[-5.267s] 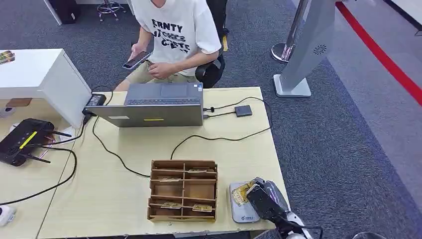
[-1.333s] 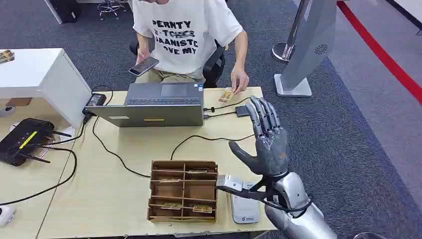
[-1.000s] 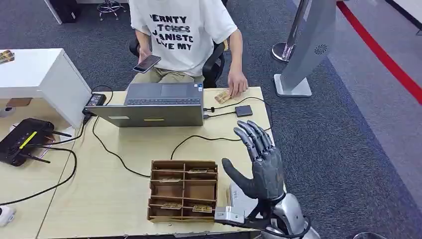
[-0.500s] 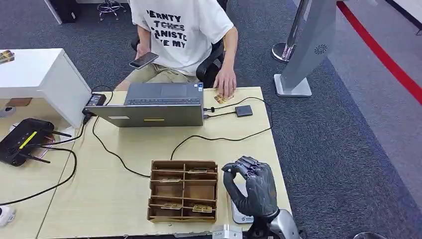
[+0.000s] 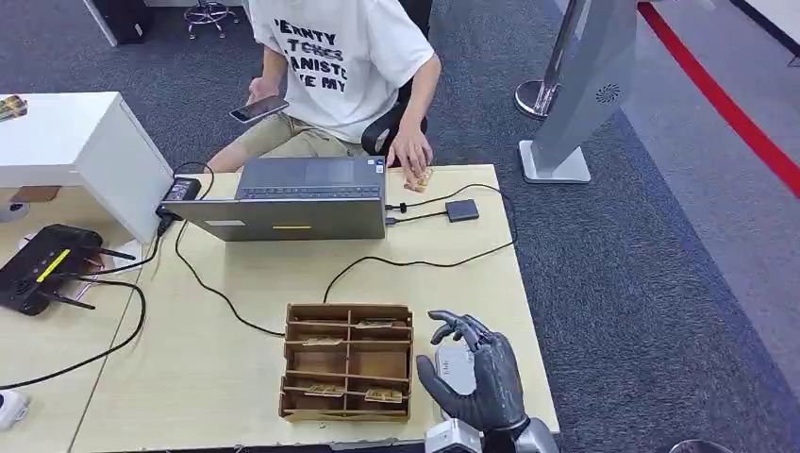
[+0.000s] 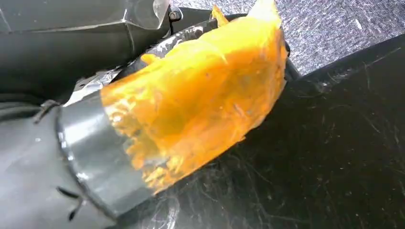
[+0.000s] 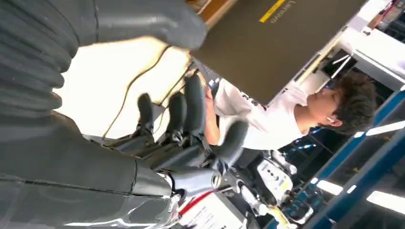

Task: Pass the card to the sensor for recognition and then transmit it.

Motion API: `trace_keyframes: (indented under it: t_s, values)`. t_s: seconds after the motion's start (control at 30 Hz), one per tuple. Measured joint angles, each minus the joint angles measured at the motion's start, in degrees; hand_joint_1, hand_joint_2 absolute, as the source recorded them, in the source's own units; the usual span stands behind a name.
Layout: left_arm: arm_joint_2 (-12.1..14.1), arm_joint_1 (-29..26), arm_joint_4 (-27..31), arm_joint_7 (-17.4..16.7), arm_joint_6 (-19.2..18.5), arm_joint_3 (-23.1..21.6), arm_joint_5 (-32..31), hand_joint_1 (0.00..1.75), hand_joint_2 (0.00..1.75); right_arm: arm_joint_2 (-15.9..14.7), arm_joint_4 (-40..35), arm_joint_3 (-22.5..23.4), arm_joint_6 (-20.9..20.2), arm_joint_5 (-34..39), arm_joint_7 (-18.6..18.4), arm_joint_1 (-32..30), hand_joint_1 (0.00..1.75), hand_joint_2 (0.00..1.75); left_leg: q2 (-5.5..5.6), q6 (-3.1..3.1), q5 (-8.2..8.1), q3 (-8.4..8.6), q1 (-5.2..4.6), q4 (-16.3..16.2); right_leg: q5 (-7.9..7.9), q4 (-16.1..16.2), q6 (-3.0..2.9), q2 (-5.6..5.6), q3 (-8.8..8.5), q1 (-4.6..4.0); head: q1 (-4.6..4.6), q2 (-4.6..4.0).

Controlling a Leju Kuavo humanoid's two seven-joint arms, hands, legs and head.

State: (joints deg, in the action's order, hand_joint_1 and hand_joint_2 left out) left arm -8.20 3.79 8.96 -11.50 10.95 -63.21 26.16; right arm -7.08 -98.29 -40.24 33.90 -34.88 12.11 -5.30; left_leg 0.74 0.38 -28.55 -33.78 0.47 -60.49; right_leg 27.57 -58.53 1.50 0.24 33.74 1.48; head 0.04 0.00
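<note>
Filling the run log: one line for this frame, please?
right hand: empty, fingers apart, over card sensor | card: far table edge, under person's hand | card organizer: untouched | left hand: state unclear

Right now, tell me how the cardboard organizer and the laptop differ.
The organizer is brown cardboard, split into open compartments with a few cards lying in them; the laptop is grey, smooth and undivided. The organizer sits near the table's front edge beside the right hand; the laptop sits at the far edge by the person. Cables run to the laptop's side; one black cable only reaches the organizer's left edge. Both rest on the same table.
</note>
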Motion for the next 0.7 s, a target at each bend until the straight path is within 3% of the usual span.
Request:
trace_keyframes:
  t_s: [0.2,0.27,0.3,0.33,0.37,0.4,0.6,0.7]
  values:
    - [0.0,0.0,0.0,0.0,0.0,0.0,0.0,0.0,0.0,-0.3,1.0,0.0,0.3,-0.9,-0.9,-0.3,0.02,1.75,0.0,0.0,0.0,0.0,0.0,0.0,0.0,0.0,0.0,0.0,0.0,0.0,0.0,0.0]
    - [0.0,0.0,0.0,0.0,0.0,0.0,0.0,0.0,0.0,-0.3,1.4,0.0,0.4,-1.4,-1.4,-0.3,0.16,1.75,0.0,0.0,0.0,0.01,0.0,0.0,0.0,0.0,0.0,0.0,0.0,0.0,0.0,0.0]
    - [0.0,0.0,0.0,0.0,0.0,0.0,0.0,0.0,0.0,-0.4,1.5,-0.1,0.4,-1.7,-1.5,-0.3,0.82,1.75,0.0,0.0,0.0,0.01,0.0,0.0,0.0,0.0,0.0,0.0,0.0,0.0,-0.02,0.0]
    - [0.0,0.0,0.0,0.0,0.0,0.0,0.0,0.0,0.0,-0.4,1.7,-0.1,0.5,-2.0,-1.7,-0.3,1.22,1.75,0.0,0.0,0.0,0.01,0.0,0.0,0.0,0.0,0.0,0.0,0.0,0.0,0.0,0.0]
    - [0.0,0.0,0.0,0.0,0.0,0.0,0.0,0.0,0.0,-0.5,1.8,-0.2,0.6,-2.4,-1.9,-0.2,1.22,1.75,0.0,0.0,0.0,0.0,0.0,0.0,0.0,0.0,0.0,0.0,0.0,0.0,0.0,0.0]
    - [0.0,0.0,0.0,0.0,0.0,0.0,0.0,0.0,0.0,-0.5,1.9,-0.2,0.7,-2.6,-2.0,-0.2,1.5,1.75,0.0,0.0,0.0,0.0,0.0,0.0,0.0,0.0,0.0,0.0,0.0,0.0,0.0,0.0]
    - [0.0,0.0,0.0,0.0,0.0,0.0,0.0,0.0,0.0,-0.6,2.5,-0.3,1.0,-4.7,-3.1,-0.1,1.66,1.75,0.0,0.0,0.0,0.0,0.0,0.0,0.0,0.0,0.0,0.0,0.0,0.0,0.0,0.0]
    - [0.0,0.0,0.0,0.0,0.0,0.0,-0.1,0.0,0.0,-0.6,2.6,-0.3,1.3,-6.1,-3.7,0.0,1.64,1.75,0.0,0.0,0.0,0.0,0.0,0.0,0.0,0.0,0.0,0.0,0.0,0.0,0.0,0.0]
